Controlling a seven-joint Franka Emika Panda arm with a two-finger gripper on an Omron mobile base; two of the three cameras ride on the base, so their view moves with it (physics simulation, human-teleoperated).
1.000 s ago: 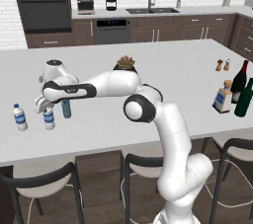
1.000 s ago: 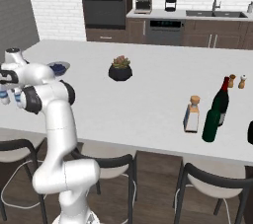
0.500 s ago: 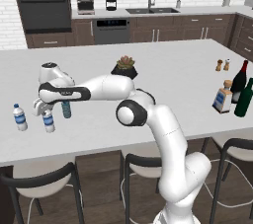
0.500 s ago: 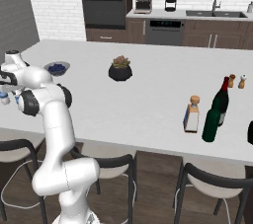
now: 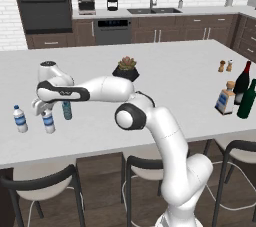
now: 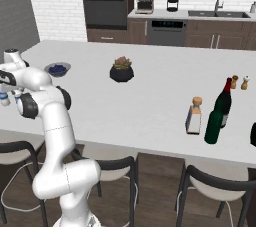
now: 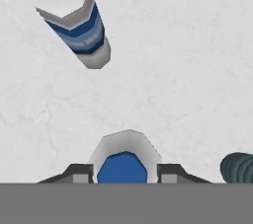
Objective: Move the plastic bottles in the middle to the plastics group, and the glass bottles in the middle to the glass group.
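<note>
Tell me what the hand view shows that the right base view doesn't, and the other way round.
Hand view alone: the gripper shut on a small water bottle seen from above, the blue-tinted bottle at the edge.
Right base view alone: the green wine bottle, the red-necked wine bottle, the square clear bottle, the potted plant, the blue bowl.
Both: the white counter.

white island counter [image 5: 165, 76] carries bottles, potted plant [image 5: 127, 67], shakers, bowl [image 6: 57, 69].
</note>
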